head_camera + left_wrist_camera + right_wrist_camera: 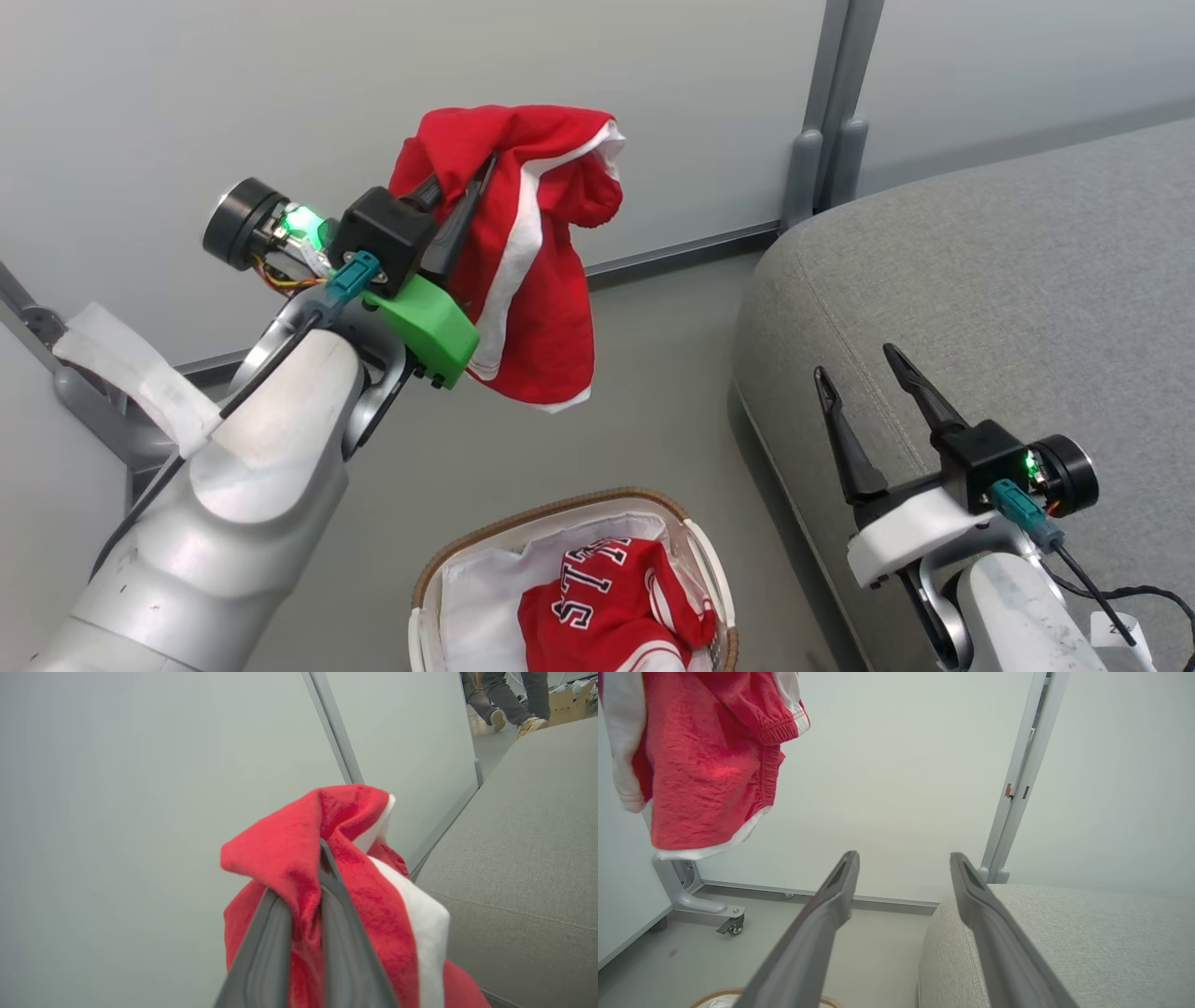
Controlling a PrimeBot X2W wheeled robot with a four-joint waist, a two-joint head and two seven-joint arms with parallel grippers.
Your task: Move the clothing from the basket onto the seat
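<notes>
Grey flooring [635, 439] holds 1 basket [560, 509] with 1 jersey [607, 607]; left claw [462, 187] grips 1 striped garment [541, 308], right claw [855, 360] spread wide.

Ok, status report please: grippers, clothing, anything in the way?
Left gripper shut on striped garment, held high. Right gripper open, empty, over seat edge. Jersey lies in basket. Nothing between garment and seat.

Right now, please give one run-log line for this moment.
left gripper: shut on striped garment, held high | right gripper: open, empty | jersey: in basket
</notes>
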